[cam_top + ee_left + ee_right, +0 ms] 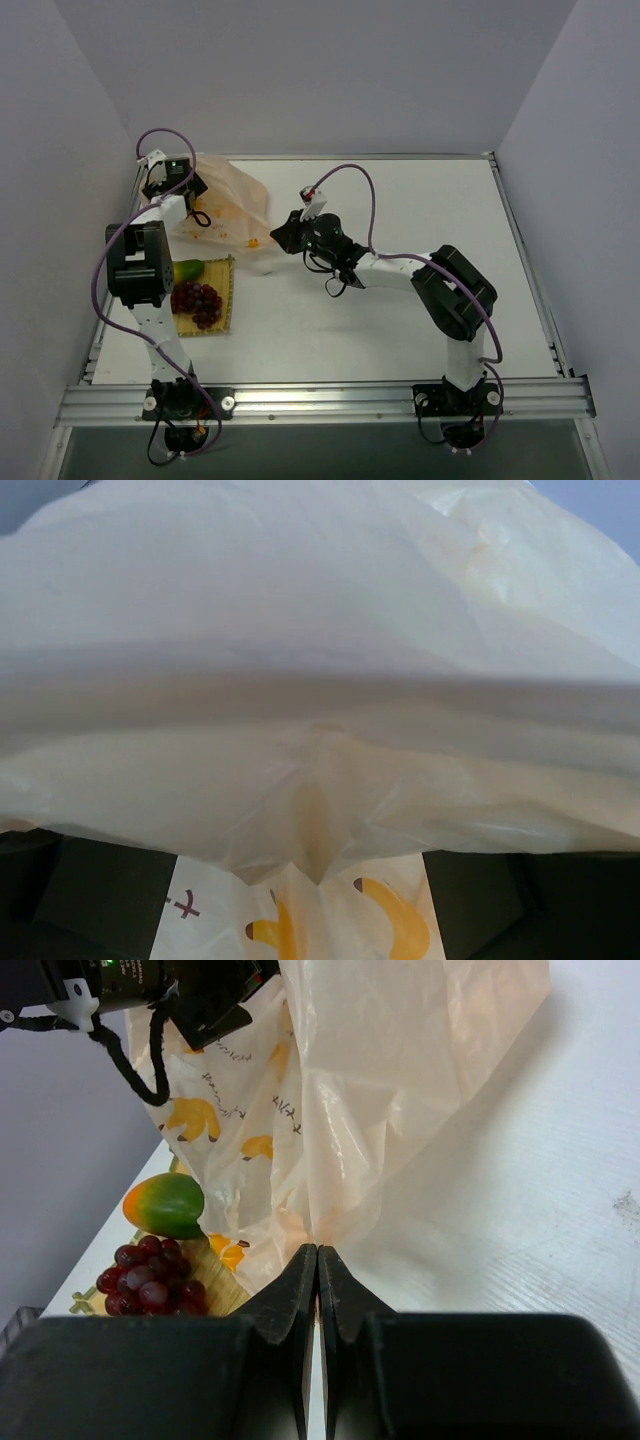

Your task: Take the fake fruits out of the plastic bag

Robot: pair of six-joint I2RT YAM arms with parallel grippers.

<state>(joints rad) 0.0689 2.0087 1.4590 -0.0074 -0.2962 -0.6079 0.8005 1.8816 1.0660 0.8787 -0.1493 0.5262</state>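
Observation:
The plastic bag (228,205), pale peach with orange banana prints, is lifted at the table's back left. My left gripper (180,185) is at its upper left edge. In the left wrist view the bag (320,680) fills the frame, and the gripper (300,895) is open, with its dark fingers (80,900) wide apart on either side of the film. My right gripper (317,1252) is shut, and the bag's (400,1090) folds gather at its tips. A dark red grape bunch (197,300) and a green fruit (187,270) lie on the yellow mat (226,305), outside the bag.
The mat's grapes (145,1280) and green-orange fruit (165,1205) sit just left of my right fingers. A metal rail (320,400) runs along the near edge. Grey walls close in at the left and back, and white tabletop (420,220) stretches to the right.

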